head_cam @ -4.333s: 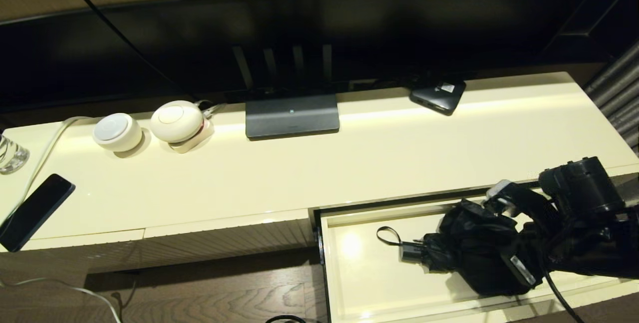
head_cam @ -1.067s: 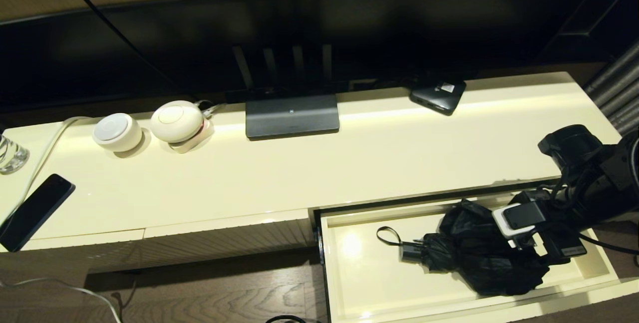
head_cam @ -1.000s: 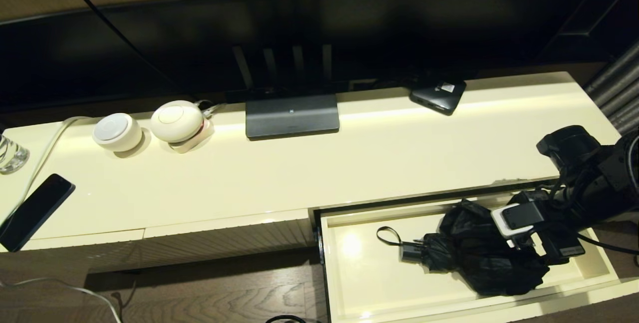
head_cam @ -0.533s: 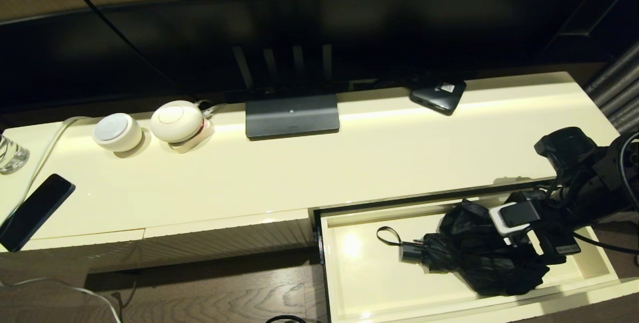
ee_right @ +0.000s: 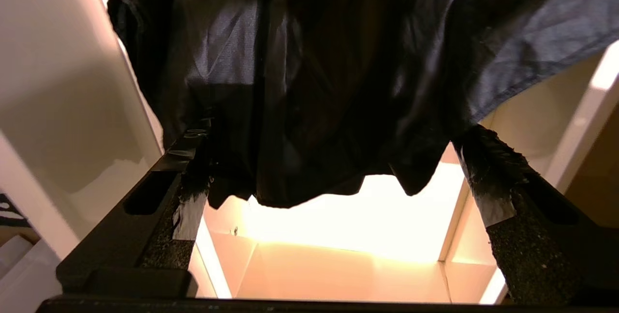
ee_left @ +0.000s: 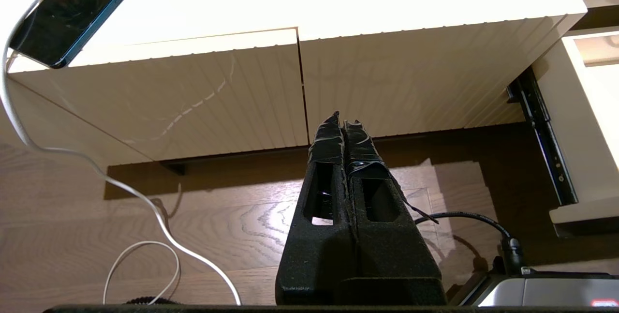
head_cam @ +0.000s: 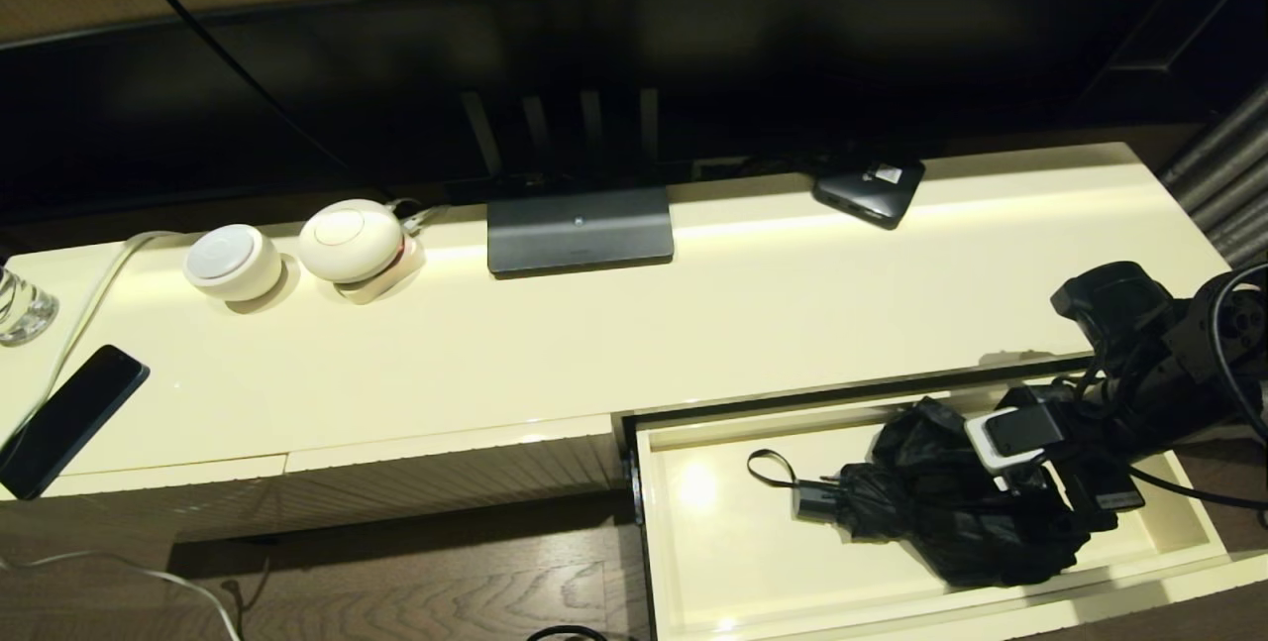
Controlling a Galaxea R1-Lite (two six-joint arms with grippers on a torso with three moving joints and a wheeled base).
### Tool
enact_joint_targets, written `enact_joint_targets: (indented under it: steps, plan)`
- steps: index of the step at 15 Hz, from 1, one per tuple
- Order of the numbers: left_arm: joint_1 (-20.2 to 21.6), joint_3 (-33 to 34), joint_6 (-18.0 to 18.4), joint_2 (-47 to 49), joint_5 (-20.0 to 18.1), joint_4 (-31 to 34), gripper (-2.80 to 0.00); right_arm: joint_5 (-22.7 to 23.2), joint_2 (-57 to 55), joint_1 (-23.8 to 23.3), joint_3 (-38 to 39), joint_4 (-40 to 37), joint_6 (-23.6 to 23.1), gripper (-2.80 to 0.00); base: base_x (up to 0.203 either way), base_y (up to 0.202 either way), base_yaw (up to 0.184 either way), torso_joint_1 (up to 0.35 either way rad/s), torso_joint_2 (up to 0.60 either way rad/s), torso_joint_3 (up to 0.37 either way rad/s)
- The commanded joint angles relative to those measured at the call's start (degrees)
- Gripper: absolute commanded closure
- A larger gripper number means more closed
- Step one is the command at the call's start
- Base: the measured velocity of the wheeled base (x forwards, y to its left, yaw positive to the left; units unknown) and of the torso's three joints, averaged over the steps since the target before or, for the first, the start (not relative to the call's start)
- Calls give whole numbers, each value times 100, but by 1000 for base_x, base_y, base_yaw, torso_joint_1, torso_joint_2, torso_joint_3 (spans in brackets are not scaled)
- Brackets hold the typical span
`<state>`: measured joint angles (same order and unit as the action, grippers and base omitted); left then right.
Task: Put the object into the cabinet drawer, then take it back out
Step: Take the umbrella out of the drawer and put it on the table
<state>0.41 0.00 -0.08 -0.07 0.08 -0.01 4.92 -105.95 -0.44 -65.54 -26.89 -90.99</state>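
Below the cream cabinet top (head_cam: 693, 324), the drawer (head_cam: 733, 572) stands pulled out with the umbrella (head_cam: 941, 512) lying inside. Right gripper (ee_right: 333, 177) straddles its fabric, fingers (ee_right: 493, 177) spread wide. Left gripper (ee_left: 344, 131) hangs pinched shut near the floor.

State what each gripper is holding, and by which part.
Nothing is held. The right gripper stands open around the umbrella canopy in the drawer, not clamped. The left gripper is shut, empty.

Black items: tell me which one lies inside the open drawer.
The black umbrella. It lies on the floor of the cabinet drawer, with the right gripper open around its fabric. The phone and the small labelled box both sit on the cabinet top.
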Motion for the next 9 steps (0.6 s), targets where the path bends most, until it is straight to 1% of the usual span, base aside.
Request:
enact_joint_targets:
  steps: [1, 9]
  plan:
    - [2, 18, 0, 7, 0, -7, 0, 8, -110, 0, 32, 52, -50, -280, 0, 0, 0, 0, 0, 0]
    - [2, 18, 0, 7, 0, -2, 0, 17, -295, 35, 59, 158, -33, -280, 0, 0, 0, 0, 0, 0]
